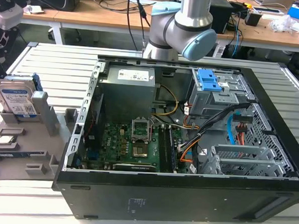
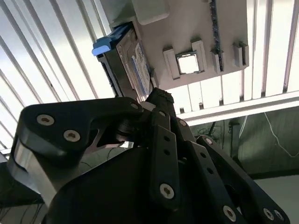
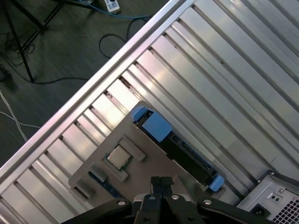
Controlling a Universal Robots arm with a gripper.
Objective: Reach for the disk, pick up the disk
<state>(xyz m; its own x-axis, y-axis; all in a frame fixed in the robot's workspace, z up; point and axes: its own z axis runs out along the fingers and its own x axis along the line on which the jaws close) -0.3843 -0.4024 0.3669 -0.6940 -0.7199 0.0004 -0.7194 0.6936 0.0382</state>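
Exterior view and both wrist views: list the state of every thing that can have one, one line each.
gripper: shut, holding nothing, apart from the disk.
disk: standing on edge in the grey holder, not gripped.
chip: lying flat in a recess of the grey holder.
computer case: lying on its side, side panel off, inside exposed.

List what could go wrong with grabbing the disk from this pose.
1. The gripper is shut; lowered like that, it would likely strike the disk rather than straddle it.
2. The disk stands on edge in the grey holder; an off-centre grip might tilt or jam it in its slot.
3. The chip sits in the same holder near the disk, so a drifting descent could knock it.
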